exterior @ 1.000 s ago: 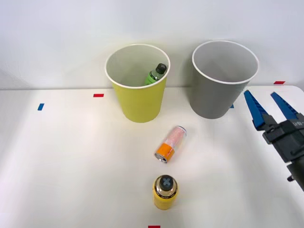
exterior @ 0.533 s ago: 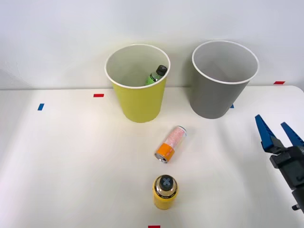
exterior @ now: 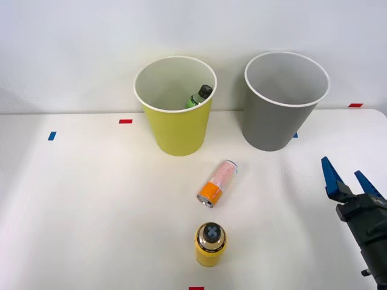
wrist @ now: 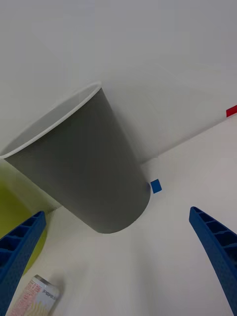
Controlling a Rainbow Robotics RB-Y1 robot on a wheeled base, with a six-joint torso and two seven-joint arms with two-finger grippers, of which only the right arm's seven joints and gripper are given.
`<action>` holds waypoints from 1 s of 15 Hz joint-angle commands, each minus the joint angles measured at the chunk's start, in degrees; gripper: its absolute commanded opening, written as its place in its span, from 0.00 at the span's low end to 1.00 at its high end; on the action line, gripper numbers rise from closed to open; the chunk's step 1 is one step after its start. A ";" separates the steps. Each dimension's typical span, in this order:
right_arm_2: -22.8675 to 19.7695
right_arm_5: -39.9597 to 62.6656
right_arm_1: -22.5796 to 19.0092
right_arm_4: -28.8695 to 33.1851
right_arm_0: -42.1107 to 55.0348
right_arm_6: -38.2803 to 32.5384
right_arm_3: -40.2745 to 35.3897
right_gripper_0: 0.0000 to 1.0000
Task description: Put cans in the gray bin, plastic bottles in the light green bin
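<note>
The can (exterior: 216, 183) lay on its side on the white table (exterior: 91, 199), a slim cylinder with an orange band toward its nearer silver end and pale pink with fine print toward the far end. It rested in front of the light green bin (exterior: 176, 106), between that bin and the yellow bottle (exterior: 210, 243), which stood upright nearer the robot with a black cross-marked cap and a gold shoulder. Inside the light green bin leaned the green bottle (exterior: 198, 96), black cap up against the white inner wall. The gray bin (exterior: 281, 101) stood just to the right of the light green bin, pale inside under a white rim. The right gripper (exterior: 347, 177) hung well to the right of the can, its blue ribbed fingers (wrist: 217, 249) spread apart and holding nothing.
</note>
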 commanded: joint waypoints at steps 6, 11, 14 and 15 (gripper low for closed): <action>0.00 0.08 2.55 1.90 0.23 2.70 0.80 1.00; -1.05 -0.18 7.29 13.42 -0.65 1.11 3.53 1.00; 0.18 -2.73 8.70 20.71 0.14 -5.21 4.67 1.00; 0.62 -5.89 8.70 23.17 0.14 -7.94 6.43 1.00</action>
